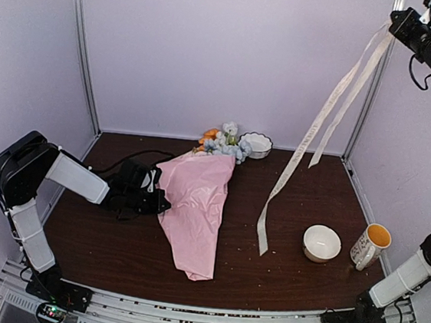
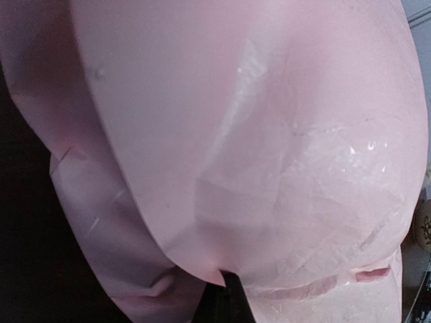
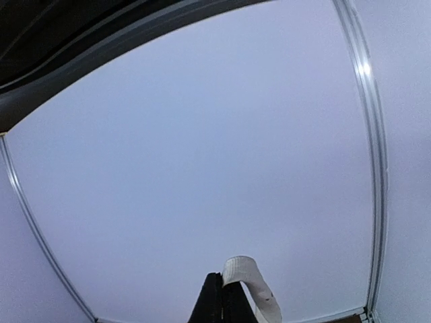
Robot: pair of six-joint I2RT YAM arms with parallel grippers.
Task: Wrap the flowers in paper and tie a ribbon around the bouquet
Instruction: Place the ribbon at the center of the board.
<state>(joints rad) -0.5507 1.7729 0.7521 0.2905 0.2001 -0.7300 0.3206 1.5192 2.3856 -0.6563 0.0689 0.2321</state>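
Overhead, the ribbon (image 1: 311,133) is held pinched in the raised right gripper (image 1: 392,26), its two tails dangling right of the paper (image 1: 195,206) cone, laid lengthwise from near tip to far flowers (image 1: 225,141), left edge clamped by the left gripper (image 1: 155,190).

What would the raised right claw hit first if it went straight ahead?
Likely the plain pale lilac enclosure wall: the right gripper, shut on the long cream fabric ribbon, faces nothing else, depth unclear.
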